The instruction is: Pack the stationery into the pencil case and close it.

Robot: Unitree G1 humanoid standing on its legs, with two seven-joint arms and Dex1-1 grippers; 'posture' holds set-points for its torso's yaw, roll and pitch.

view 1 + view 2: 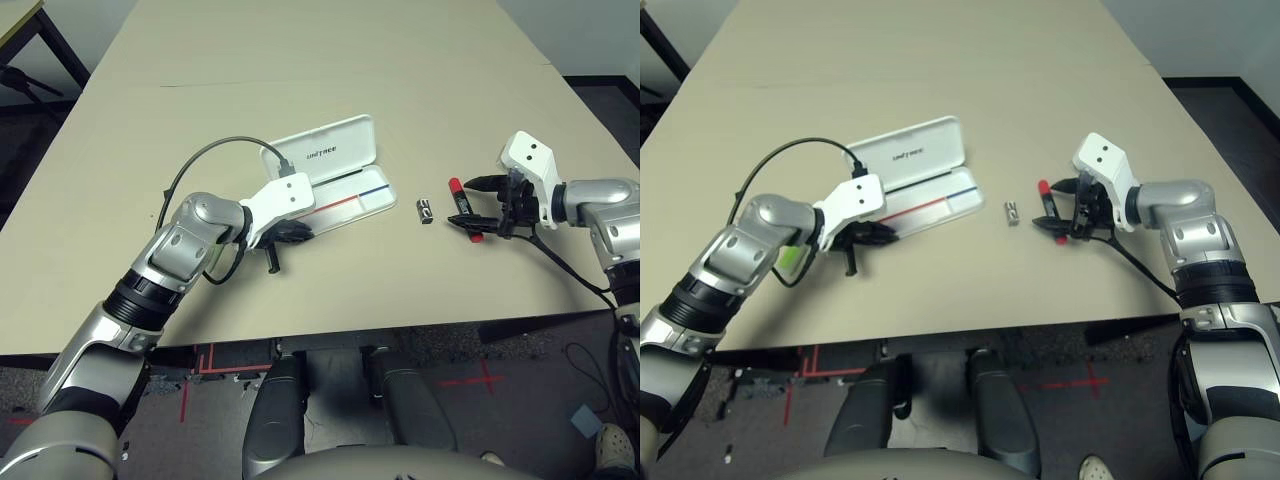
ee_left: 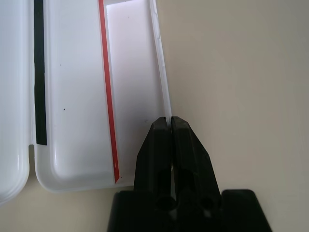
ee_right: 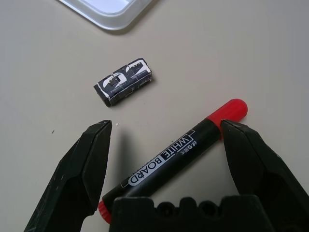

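The white pencil case [image 1: 345, 196] lies open at mid-table, its "UNITREE" lid folded back and a red-and-blue line in the tray [image 2: 72, 96]. My left gripper [image 2: 170, 126] is shut on the thin front rim of the tray, near its left end. The red marker [image 3: 169, 154] with a black label lies right of the case, between the spread fingers of my open right gripper [image 1: 468, 208], which do not touch it. The tiny black-and-silver piece [image 1: 425, 210] rests between case and marker. A lime-green sliver [image 1: 791, 260] peeks out beside my left forearm.
A black cable [image 1: 205, 155] loops over the table from my left wrist. The table's front edge [image 1: 400, 335] runs close below both grippers. The far half of the beige table [image 1: 330, 60] is bare. Another table's legs [image 1: 40, 50] stand at the far left.
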